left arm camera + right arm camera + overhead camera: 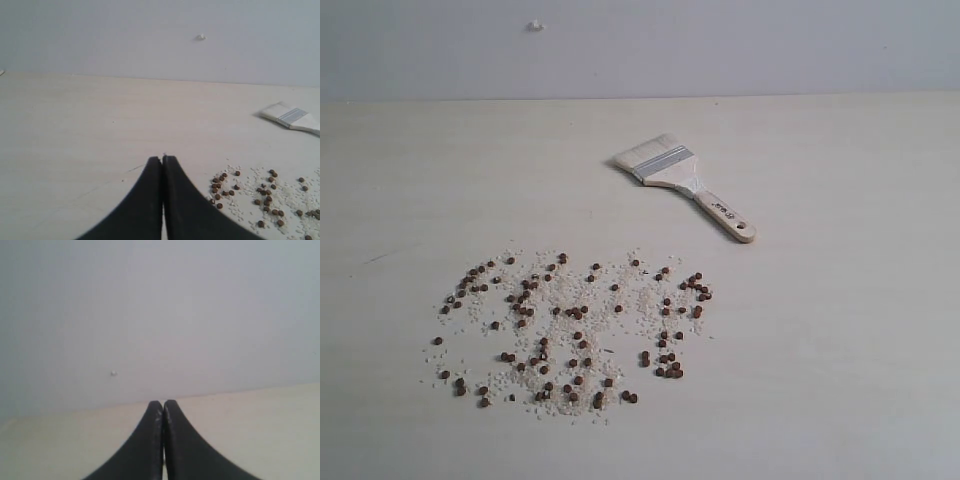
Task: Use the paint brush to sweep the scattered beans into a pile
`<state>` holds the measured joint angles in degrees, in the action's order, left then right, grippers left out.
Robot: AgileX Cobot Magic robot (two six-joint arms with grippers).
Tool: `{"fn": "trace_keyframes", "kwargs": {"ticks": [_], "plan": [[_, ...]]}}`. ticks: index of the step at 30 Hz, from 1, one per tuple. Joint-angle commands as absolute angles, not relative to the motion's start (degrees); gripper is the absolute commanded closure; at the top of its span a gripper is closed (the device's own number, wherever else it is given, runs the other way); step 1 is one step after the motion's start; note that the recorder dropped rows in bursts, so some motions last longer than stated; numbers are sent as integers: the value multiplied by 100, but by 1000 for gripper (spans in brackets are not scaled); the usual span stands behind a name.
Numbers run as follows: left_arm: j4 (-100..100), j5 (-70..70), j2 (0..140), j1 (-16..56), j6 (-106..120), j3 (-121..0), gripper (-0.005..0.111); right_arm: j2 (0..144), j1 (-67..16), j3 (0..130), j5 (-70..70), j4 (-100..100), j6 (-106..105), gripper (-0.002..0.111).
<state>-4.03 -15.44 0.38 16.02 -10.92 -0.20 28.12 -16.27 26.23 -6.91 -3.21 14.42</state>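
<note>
Reddish-brown beans (570,325) lie scattered in a broad, loose patch, mingled with finer white grains (620,290), on the near part of a pale table (840,330). The paint brush (682,183) lies flat beyond them toward the right, well apart from the patch, with only bare table between. Its bristles point far-left and its handle near-right. The left gripper (162,159), jaws pressed together and holding nothing, hangs above the table near the patch's edge. The right gripper (163,402), likewise closed and empty, faces the plain grey wall (720,45), which bears a small white speck (535,25).
</note>
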Motion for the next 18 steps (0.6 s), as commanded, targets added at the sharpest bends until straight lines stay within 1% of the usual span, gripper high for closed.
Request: {"fn": "trace_keyframes", "kwargs": {"ticks": [1,5,8,11,18], "plan": [[-434,-1538,0,1595,-1063,0,107,4810,-1638,4388,-2106,-240,380,108],[-434,-1538,0,1595,-1063,0,107,6643,-1638,6191,-3925,168,-203,108],[-434,-1538,0,1595,-1063,0,107,7751,-1638,7318,-5109,385,-540,108],[-434,-1538,0,1595,-1063,0,107,8721,-1638,8026,-5654,473,-773,108],[-434,-1538,0,1595,-1063,0,107,10713,-1638,9281,-6050,440,-1023,108]]}}
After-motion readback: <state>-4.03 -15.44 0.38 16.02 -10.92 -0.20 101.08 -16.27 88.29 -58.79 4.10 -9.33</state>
